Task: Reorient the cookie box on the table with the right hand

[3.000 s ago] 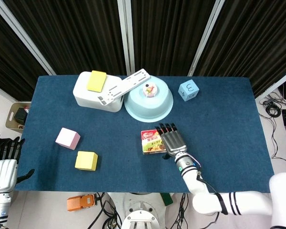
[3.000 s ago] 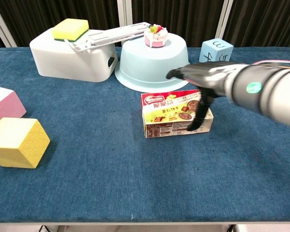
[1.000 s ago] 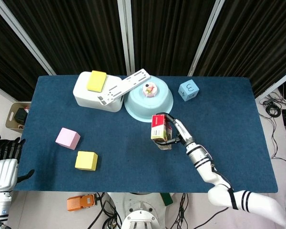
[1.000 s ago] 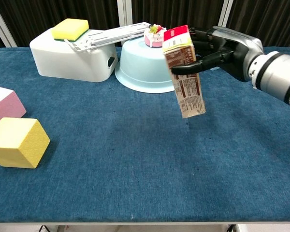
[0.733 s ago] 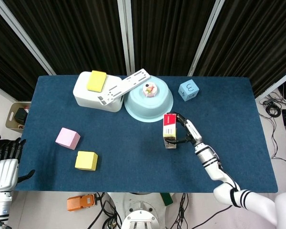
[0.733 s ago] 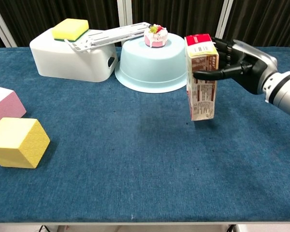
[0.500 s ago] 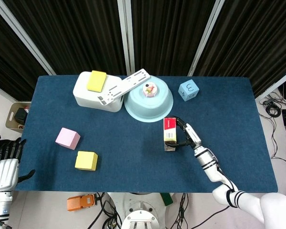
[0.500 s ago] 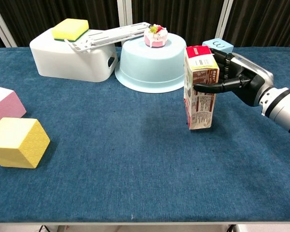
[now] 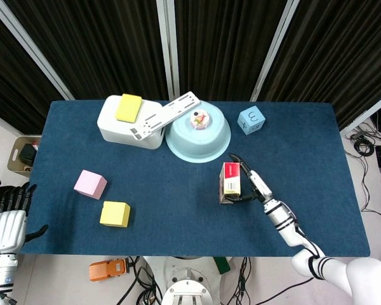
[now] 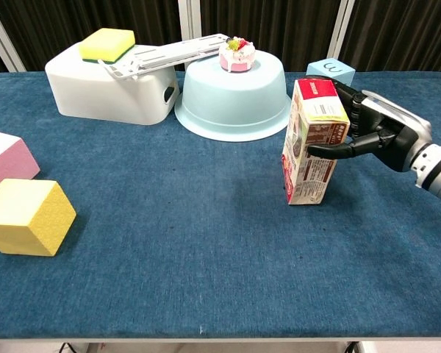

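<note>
The cookie box [image 10: 311, 144], standing on end right of centre on the worktop [image 10: 169, 243], is gripped by the right hand [image 10: 378, 132]. A small cake [image 10: 237, 54] is carried on the inverted bowl [image 10: 231, 99] at upper centre.

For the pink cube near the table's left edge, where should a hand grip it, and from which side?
Grip the pink cube across two opposite flat side faces, coming from above. It sits flat, apart from the yellow cube, so its sides look free. The idle left hand is nearer, probably the better choice.
</note>
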Available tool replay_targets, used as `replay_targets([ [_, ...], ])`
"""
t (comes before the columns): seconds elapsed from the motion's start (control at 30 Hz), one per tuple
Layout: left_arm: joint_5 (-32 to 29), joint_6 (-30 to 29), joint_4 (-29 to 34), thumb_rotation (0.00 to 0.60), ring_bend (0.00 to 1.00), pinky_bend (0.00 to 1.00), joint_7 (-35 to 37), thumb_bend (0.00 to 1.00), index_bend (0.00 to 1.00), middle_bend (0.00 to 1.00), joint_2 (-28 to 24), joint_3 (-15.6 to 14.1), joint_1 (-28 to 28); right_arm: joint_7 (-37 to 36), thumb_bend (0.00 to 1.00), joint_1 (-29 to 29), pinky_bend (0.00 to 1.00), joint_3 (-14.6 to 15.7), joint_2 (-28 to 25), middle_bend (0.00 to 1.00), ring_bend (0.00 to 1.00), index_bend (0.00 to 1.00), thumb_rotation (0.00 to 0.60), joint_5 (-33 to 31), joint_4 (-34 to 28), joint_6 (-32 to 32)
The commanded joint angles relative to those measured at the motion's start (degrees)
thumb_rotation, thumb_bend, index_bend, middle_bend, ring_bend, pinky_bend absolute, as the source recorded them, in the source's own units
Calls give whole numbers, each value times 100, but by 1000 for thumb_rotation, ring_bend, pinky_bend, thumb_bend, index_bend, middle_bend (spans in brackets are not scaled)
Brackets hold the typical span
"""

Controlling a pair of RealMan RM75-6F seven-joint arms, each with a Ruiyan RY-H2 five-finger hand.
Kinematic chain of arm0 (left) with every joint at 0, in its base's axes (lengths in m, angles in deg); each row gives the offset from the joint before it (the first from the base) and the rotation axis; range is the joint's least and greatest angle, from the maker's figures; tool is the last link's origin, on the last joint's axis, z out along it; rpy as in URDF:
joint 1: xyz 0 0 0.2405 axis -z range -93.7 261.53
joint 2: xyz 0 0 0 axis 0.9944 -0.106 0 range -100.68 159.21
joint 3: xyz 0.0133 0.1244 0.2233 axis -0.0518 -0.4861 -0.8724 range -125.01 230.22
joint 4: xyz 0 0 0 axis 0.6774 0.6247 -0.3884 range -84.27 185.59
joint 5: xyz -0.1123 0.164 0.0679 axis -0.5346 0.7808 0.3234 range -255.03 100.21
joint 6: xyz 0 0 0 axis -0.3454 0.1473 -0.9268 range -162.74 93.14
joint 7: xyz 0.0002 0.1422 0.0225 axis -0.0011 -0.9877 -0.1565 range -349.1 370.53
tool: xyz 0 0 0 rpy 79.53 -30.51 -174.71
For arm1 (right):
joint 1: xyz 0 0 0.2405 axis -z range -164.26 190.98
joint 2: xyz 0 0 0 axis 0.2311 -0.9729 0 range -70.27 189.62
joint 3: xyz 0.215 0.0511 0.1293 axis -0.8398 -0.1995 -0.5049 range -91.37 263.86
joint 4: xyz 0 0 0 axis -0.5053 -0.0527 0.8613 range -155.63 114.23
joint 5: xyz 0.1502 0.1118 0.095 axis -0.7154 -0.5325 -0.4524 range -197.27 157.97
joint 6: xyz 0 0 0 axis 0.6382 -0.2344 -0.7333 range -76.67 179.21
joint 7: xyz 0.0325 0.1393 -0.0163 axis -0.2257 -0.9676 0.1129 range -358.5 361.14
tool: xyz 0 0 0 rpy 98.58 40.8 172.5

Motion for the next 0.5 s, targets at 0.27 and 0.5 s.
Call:
replay_targets([
  [0.27,-8,1,-46,600,0,0,40,132,0,0,-5,-13,-14,1897,25,330,0,250,-1501,0,0,0,600,-120,-1706,-87],
  [0.5,20,-15,-22,600,0,0,26,132,0,0,-8,-8,-2,3501,0,365,0,0,-2833,0,0,0,600,-649,-3957,190],
])
